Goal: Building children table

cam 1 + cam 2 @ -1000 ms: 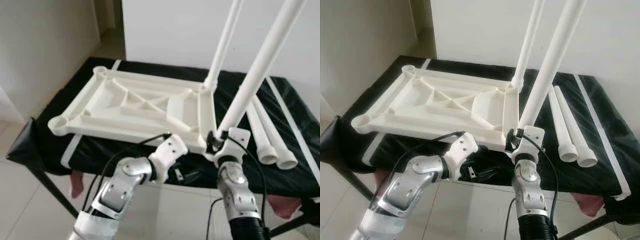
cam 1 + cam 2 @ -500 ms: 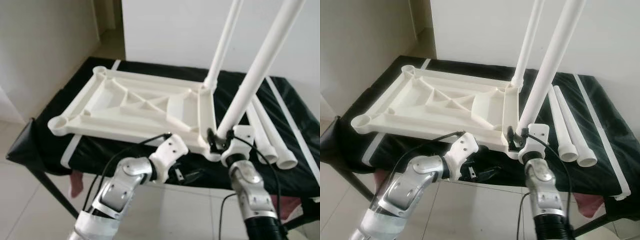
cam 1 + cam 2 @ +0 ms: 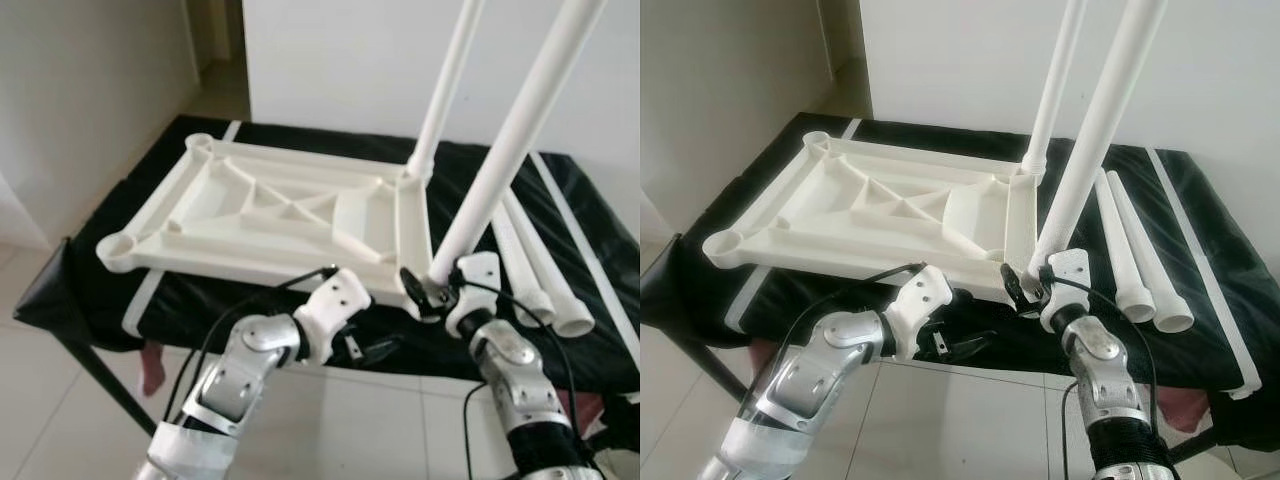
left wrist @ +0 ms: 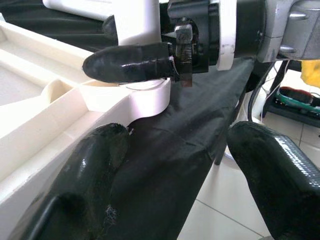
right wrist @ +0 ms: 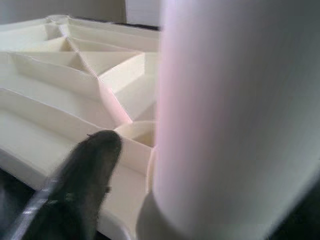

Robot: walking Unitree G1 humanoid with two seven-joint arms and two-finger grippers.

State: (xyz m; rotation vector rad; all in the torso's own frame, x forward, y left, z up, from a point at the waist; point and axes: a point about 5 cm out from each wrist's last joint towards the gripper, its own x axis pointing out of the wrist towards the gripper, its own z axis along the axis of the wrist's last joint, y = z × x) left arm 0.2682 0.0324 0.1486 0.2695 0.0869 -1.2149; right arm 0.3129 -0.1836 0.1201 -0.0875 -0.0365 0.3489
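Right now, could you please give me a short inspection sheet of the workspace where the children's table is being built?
Surface: black cloth-covered table, white stripes along it.
Job's things: white tabletop lying underside up; far leg standing in its far right corner; near leg at the near right corner socket; two spare legs lying flat on the cloth.
Clutter: pink cloth under the table; yellow and green things off to the side.
Grippers: right gripper open around the near leg's base; left gripper open, just above the table's front edge.
Cables: black cable looping over the left arm.
Surroundings: white wall, tiled floor.
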